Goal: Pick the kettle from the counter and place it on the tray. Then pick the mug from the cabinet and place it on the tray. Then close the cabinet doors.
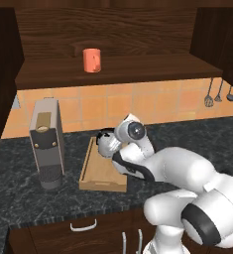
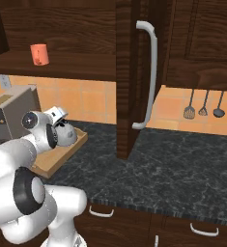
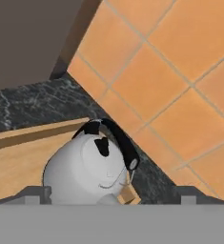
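Tool (image 3: 111, 202) wide, empty, just above kettle (image 3: 92, 169). Kettle sits on tray (image 1: 95, 171). Mug (image 1: 91, 60) on cabinet shelf above tray: likely light, rigid, smooth; grasp across body, clear of handle.

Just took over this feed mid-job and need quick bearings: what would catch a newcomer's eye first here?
The big white arm dominates, bent low over the wooden tray on the dark counter, where the white kettle already sits at the tray's far end with the end effector open just above it. Next comes the orange-red mug, alone on the shelf of the open cabinet. The cabinet door stands swung out, silver bar handle facing the right base view.
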